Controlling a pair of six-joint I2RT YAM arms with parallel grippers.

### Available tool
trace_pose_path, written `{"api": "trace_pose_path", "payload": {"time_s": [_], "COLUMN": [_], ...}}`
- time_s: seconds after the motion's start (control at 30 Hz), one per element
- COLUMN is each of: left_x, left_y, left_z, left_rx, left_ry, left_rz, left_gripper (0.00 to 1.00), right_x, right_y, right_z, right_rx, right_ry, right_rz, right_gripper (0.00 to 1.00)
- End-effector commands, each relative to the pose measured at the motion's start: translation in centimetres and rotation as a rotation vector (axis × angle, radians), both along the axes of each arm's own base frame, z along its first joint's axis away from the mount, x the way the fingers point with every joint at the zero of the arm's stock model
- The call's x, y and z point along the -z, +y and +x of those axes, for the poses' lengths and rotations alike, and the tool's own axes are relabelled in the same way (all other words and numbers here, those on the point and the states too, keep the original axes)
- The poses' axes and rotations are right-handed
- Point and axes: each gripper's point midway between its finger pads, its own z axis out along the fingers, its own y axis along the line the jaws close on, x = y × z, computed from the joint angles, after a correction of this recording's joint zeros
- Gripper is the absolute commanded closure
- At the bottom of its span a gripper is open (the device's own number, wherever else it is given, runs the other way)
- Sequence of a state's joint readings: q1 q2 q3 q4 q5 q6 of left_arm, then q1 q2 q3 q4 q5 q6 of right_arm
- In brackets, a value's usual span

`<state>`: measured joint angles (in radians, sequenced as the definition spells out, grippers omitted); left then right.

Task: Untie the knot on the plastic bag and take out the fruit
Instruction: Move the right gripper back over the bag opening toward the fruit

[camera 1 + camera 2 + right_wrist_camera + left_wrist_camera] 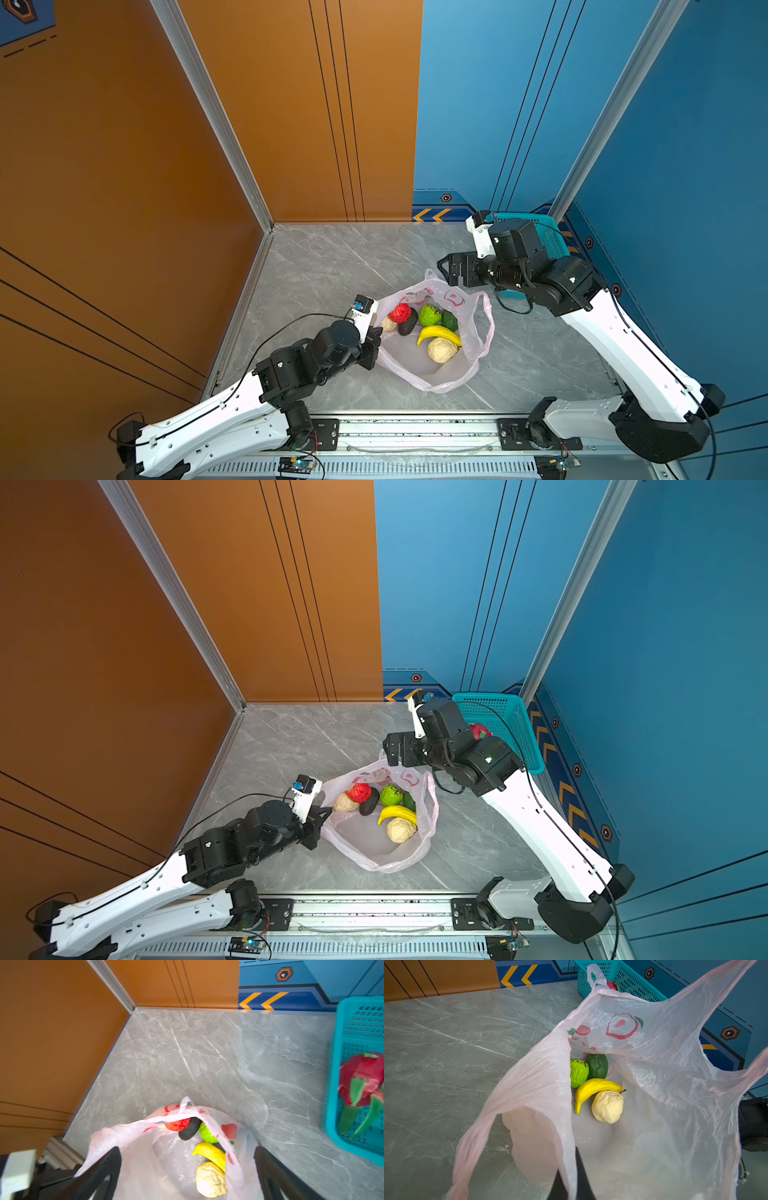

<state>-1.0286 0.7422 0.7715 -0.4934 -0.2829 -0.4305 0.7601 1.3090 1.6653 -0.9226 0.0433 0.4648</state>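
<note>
The pale pink plastic bag [436, 374] lies on the table with its mouth gaping wide. The knot is out of view; the two loop handles stand apart. My left gripper [376, 332] is shut on the bag's left rim [566, 1147], holding it up. Inside the bag lie fruit: a banana [438, 333], a cream lumpy one [441, 350], a red one [400, 312], a dark avocado [408, 323] and a green bumpy one [578, 1073]. My right gripper [444, 271] hangs open above the bag's far edge, nothing between its fingers [268, 1167].
A teal perforated basket [515, 725] stands at the back right by the blue wall, with a red-pink dragon fruit [361, 1078] in it. Orange wall closes the left side, and the arm rail [415, 432] runs along the front edge.
</note>
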Motion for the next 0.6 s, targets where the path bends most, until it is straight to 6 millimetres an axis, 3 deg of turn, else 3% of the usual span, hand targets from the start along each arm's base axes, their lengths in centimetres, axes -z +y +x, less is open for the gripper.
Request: {"api": "trace_pose_path", "payload": {"time_s": [0.0, 0.1, 0.27, 0.57], "left_x": [0.0, -0.3, -0.2, 1.5], "left_y": [-0.3, 0.2, 0.3, -0.4], "left_z": [-0.4, -0.3, -0.6, -1.5], "left_rx": [0.038, 0.014, 0.016, 0.047], "left_ry": [-0.013, -0.022, -0.012, 0.022], "left_rz": [-0.002, -0.01, -0.034, -0.024], "left_gripper": [1.0, 1.0, 1.0, 1.0], "right_x": [0.8, 2.1, 4.7, 12.7], "right_y": [1.9, 4.4, 6.6, 6.3], "right_z": [-2.5, -4.1, -5.9, -7.8], "right_rx": [0.015, -0.034, -0.063, -0.05], "right_ry": [0.041, 0.067, 0.104, 0.204], "right_rz": [-0.018, -0.041, -0.083, -0.191], "right_gripper": [0.0, 0.0, 0.0, 0.0]}}
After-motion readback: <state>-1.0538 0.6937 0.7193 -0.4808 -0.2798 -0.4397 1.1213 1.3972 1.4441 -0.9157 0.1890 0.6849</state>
